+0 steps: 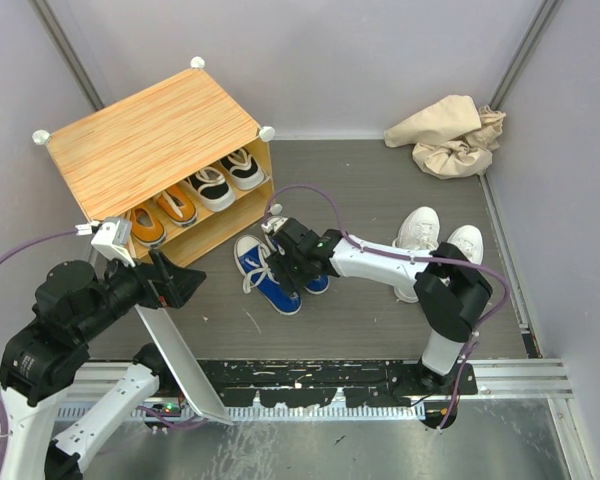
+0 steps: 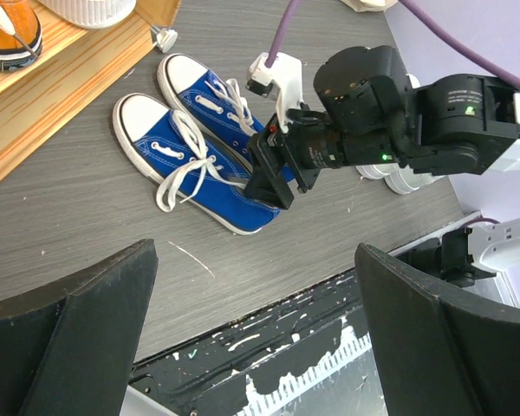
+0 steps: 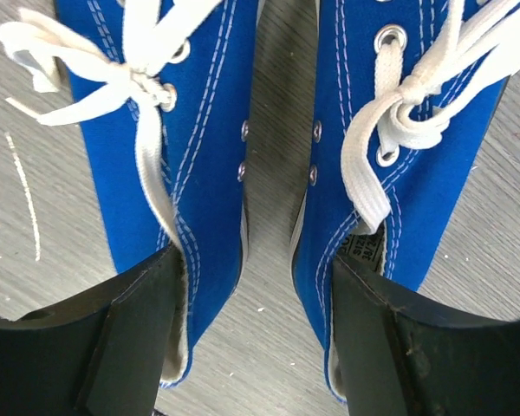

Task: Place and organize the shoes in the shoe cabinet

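A pair of blue sneakers (image 1: 268,275) with white laces lies side by side on the grey floor in front of the shoe cabinet (image 1: 150,135). My right gripper (image 1: 288,266) is low over their heels. In the right wrist view its jaws are spread, one finger (image 3: 130,338) inside the left blue shoe (image 3: 199,130) and the other inside the right blue shoe (image 3: 425,191), with both inner walls between them. My left gripper (image 1: 185,283) is open and empty, raised left of the blue pair (image 2: 186,165). Orange sneakers (image 1: 145,225) and black sneakers (image 1: 210,187) sit in the cabinet. White sneakers (image 1: 418,228) stand at the right.
A crumpled beige cloth bag (image 1: 450,135) lies in the far right corner. A white panel (image 1: 175,350) leans down from the cabinet's front left toward the arm bases. Grey walls close the area on three sides. A black rail (image 1: 310,375) runs along the near edge.
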`<state>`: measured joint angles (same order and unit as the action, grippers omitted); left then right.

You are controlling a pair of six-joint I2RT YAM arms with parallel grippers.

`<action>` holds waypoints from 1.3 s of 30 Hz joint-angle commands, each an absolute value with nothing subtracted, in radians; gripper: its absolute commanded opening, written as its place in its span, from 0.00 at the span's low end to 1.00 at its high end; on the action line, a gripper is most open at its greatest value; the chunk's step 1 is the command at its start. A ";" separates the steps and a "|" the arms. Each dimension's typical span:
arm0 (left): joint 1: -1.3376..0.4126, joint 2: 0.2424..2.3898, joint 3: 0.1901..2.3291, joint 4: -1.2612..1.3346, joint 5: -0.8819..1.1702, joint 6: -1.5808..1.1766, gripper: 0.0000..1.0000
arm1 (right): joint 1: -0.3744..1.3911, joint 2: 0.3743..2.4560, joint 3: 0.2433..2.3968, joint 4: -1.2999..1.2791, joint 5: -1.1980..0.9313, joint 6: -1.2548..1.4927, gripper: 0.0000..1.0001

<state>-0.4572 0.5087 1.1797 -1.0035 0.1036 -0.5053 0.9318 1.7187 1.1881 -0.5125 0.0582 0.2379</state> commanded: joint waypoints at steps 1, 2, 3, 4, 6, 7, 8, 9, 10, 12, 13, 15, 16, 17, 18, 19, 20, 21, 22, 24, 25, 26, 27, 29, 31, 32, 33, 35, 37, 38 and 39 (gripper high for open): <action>-0.460 0.496 1.183 -0.987 0.088 -0.494 0.98 | 0.933 1.743 1.173 -0.469 0.110 0.250 0.70; -0.460 0.497 1.183 -0.986 0.089 -0.494 0.98 | 0.933 1.746 1.165 -0.465 0.135 0.256 0.68; -0.460 0.499 1.185 -0.986 0.089 -0.494 0.98 | 0.933 1.748 1.159 -0.464 0.160 0.259 0.67; -0.460 0.499 1.186 -0.985 0.089 -0.494 0.98 | 0.933 1.751 1.153 -0.460 0.180 0.259 0.66; -0.460 0.504 1.195 -0.987 0.087 -0.494 0.98 | 0.934 1.757 1.142 -0.443 0.204 0.253 0.65; -0.461 0.507 1.200 -0.990 0.087 -0.495 0.98 | 0.934 1.761 1.135 -0.432 0.203 0.249 0.63; -0.460 0.510 1.205 -0.991 0.086 -0.498 0.98 | 0.935 1.766 1.130 -0.423 0.201 0.247 0.60; -0.460 0.512 1.210 -0.992 0.086 -0.501 0.98 | 0.936 1.771 1.126 -0.413 0.192 0.245 0.56; -0.460 0.513 1.213 -0.991 0.086 -0.505 0.98 | 0.938 1.776 1.124 -0.402 0.180 0.242 0.51; -0.460 0.515 1.218 -0.990 0.082 -0.512 0.98 | 0.947 1.788 1.124 -0.390 0.169 0.237 0.37; -0.460 0.517 1.219 -0.991 0.080 -0.516 0.98 | 0.952 1.792 1.130 -0.390 0.169 0.234 0.27; -0.461 0.520 1.219 -0.992 0.072 -0.520 0.98 | 0.964 1.792 1.140 -0.398 0.173 0.227 0.09; -0.460 0.521 1.219 -0.995 0.069 -0.521 0.98 | 0.971 1.784 1.143 -0.399 0.173 0.222 0.05; -0.460 0.522 1.219 -0.998 0.064 -0.521 0.98 | 0.978 1.765 1.146 -0.400 0.172 0.216 0.03; -0.460 0.524 1.217 -0.999 0.060 -0.523 0.98 | 0.987 1.747 1.151 -0.401 0.172 0.210 0.01; -0.460 0.523 1.214 -0.999 0.057 -0.522 0.98 | 0.999 1.728 1.160 -0.407 0.180 0.201 0.01; -0.460 0.523 1.213 -0.999 0.055 -0.520 0.98 | 1.011 1.708 1.173 -0.410 0.189 0.195 0.01; -0.461 0.522 1.210 -0.998 0.054 -0.518 0.98 | 1.023 1.688 1.192 -0.413 0.195 0.186 0.01; -0.460 0.522 1.206 -0.996 0.053 -0.516 0.98 | 1.031 1.670 1.210 -0.415 0.195 0.182 0.01; -0.460 0.520 1.200 -0.992 0.052 -0.513 0.98 | 1.038 1.645 1.248 -0.416 0.179 0.177 0.01; -0.461 0.521 1.197 -0.990 0.053 -0.512 0.98 | 1.039 1.633 1.271 -0.416 0.169 0.177 0.01; -0.461 0.520 1.194 -0.990 0.052 -0.509 0.98 | 1.039 1.629 1.292 -0.415 0.162 0.177 0.01; -0.460 0.519 1.193 -0.990 0.053 -0.507 0.98 | 1.039 1.628 1.312 -0.412 0.157 0.176 0.01; -0.460 0.516 1.193 -0.990 0.057 -0.505 0.98 | 1.038 1.629 1.341 -0.398 0.162 0.171 0.01; -0.460 0.509 1.193 -0.990 0.063 -0.504 0.98 | 1.038 1.641 1.362 -0.367 0.177 0.159 0.01; -0.461 0.505 1.192 -0.990 0.064 -0.503 0.98 | 1.037 1.654 1.374 -0.349 0.181 0.146 0.01; -0.460 0.502 1.193 -0.991 0.066 -0.502 0.98 | 1.035 1.673 1.392 -0.338 0.182 0.134 0.01; -0.461 0.500 1.196 -0.996 0.066 -0.499 0.98 | 1.022 1.725 1.439 -0.323 0.162 0.116 0.01; -0.461 0.498 1.198 -1.002 0.069 -0.499 0.98 | 1.002 1.785 1.497 -0.316 0.136 0.106 0.01; -0.460 0.497 1.201 -1.002 0.070 -0.499 0.98 | 0.996 1.817 1.528 -0.311 0.125 0.103 0.01; -0.460 0.494 1.201 -1.003 0.072 -0.499 0.98 | 0.988 1.845 1.554 -0.302 0.120 0.099 0.01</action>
<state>-0.4583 0.5129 1.1820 -1.0080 0.0784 -0.5117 1.0214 1.7832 1.3983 -0.4999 0.1329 0.1368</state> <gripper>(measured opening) 0.980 0.109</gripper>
